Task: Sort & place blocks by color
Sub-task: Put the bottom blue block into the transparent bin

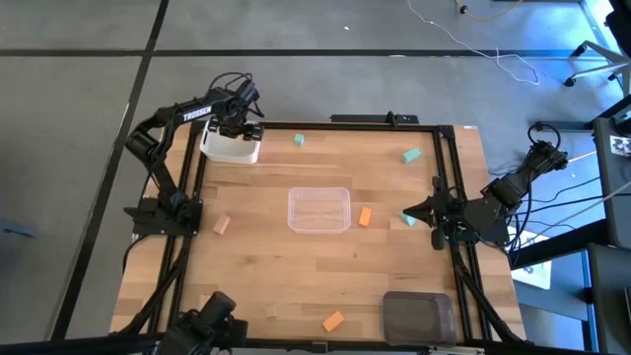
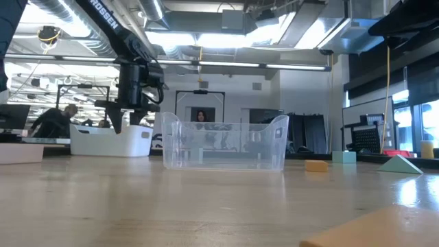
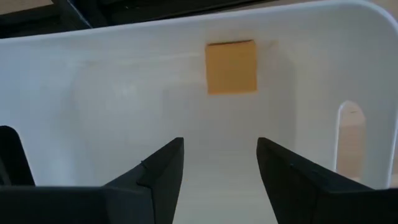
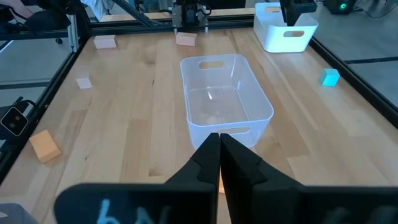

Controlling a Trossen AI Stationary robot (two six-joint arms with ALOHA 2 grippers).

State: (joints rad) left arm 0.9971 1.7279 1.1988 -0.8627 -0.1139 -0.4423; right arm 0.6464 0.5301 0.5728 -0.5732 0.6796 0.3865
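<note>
My left gripper (image 3: 221, 146) hangs open, pointing down into the white tub (image 1: 232, 148) at the table's far left. An orange block (image 3: 231, 67) lies flat on the tub's floor, clear of the fingers. My right gripper (image 4: 219, 140) is shut and holds nothing; it waits at the table's right edge (image 1: 416, 211). Loose blocks lie on the table: teal ones (image 1: 299, 140) (image 1: 411, 155), an orange one (image 1: 365, 217) beside the clear tub (image 1: 318, 210), a tan one (image 1: 221, 225) and an orange one (image 1: 333, 320) near the front.
A dark grey tub (image 1: 419, 316) stands at the near right. Another teal block (image 1: 407, 219) lies well below my right gripper's tips. A black frame rail (image 1: 449, 177) runs round the table. Bare wood lies between the tubs.
</note>
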